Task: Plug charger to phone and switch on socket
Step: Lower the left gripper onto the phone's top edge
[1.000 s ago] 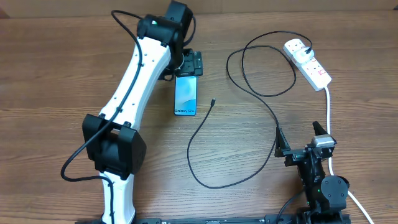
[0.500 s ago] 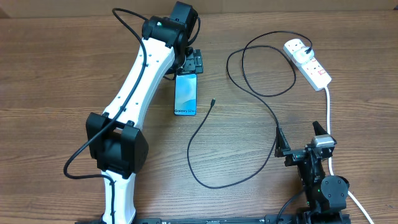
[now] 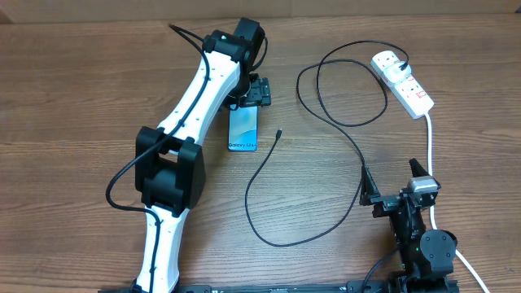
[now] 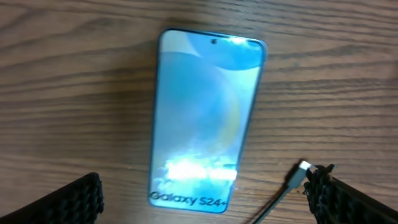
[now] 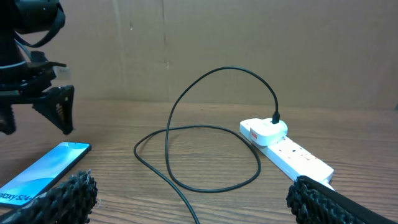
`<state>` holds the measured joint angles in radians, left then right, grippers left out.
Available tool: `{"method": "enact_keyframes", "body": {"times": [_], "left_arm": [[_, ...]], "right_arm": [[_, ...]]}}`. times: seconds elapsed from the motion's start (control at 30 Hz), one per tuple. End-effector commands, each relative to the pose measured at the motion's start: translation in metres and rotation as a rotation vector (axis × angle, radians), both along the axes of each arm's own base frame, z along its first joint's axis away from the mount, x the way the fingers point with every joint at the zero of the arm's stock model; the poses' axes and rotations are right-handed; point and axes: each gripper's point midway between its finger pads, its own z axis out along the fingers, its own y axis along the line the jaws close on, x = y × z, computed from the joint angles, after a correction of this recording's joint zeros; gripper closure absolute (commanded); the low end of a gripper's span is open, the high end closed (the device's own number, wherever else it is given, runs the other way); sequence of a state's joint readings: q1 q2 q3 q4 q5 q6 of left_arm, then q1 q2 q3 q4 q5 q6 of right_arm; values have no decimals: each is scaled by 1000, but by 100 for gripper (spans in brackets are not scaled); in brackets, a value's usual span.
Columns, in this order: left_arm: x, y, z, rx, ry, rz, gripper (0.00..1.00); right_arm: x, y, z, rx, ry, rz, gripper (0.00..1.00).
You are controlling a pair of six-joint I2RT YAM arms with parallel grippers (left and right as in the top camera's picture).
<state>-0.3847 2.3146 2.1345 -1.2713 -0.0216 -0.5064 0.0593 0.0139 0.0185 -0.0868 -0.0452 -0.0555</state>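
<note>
The phone (image 3: 243, 129) lies flat on the table with its blue screen up; it also shows in the left wrist view (image 4: 205, 118) and the right wrist view (image 5: 43, 171). My left gripper (image 3: 251, 91) hovers open over the phone's far end, its fingers (image 4: 205, 199) straddling the phone. The charger's black cable (image 3: 269, 175) loops across the table, its small plug tip (image 3: 279, 133) lying just right of the phone (image 4: 303, 167). Its white wall plug (image 3: 386, 61) sits in the socket (image 3: 409, 88), a white power strip (image 5: 292, 155). My right gripper (image 3: 395, 183) rests open at the front right (image 5: 193, 199).
The power strip's thick white cord (image 3: 431, 163) runs down the right side past my right arm. A cardboard wall (image 5: 249, 37) stands behind the table. The left arm's own black cable (image 3: 122, 195) arches over the table's left part.
The left arm has swung to the right, its elbow and upper joints shifting. Its gripper has stayed over the phone's far end. The right arm, cable and phone have not moved.
</note>
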Motion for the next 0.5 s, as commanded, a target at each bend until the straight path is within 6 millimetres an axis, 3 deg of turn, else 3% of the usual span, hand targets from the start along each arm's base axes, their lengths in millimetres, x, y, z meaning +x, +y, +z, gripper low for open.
{"method": "enact_keyframes", "body": {"times": [0.0, 0.47], "left_arm": [[-1, -15, -18, -46, 40, -107, 0], [-15, -10, -35, -13, 109, -143, 0]], "right_arm": [[0, -1, -2, 2, 0, -2, 0], [0, -1, -2, 2, 0, -2, 0]]}}
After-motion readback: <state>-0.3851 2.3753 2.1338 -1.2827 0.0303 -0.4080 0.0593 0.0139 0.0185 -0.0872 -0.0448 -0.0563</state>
